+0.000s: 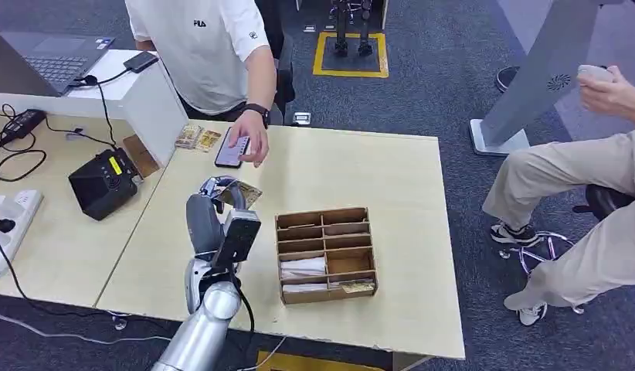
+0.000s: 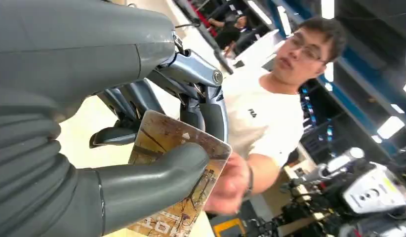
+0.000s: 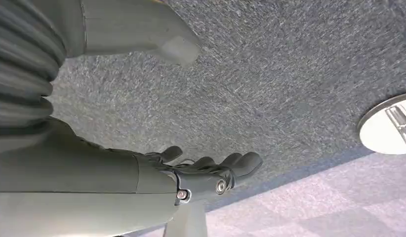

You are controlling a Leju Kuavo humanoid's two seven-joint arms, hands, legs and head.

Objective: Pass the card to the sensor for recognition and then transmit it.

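One card (image 2: 179,168) pinched in left hand (image 1: 222,193); right hand (image 3: 211,170) hangs empty, fingers loosely extended. Keep card flat, swing left to sensor (image 1: 104,183), hover steadily.

Silver arm (image 1: 192,340), grey ribbed cover (image 2: 23,163), dark fingers (image 2: 211,116).

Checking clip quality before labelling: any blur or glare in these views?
Head view: evenly lit, sharp, no glare on the table. Left wrist view: card and left hand sharp, person's hand blurred, ceiling lights blown out. Right wrist view: right hand dim, carpet sharp.
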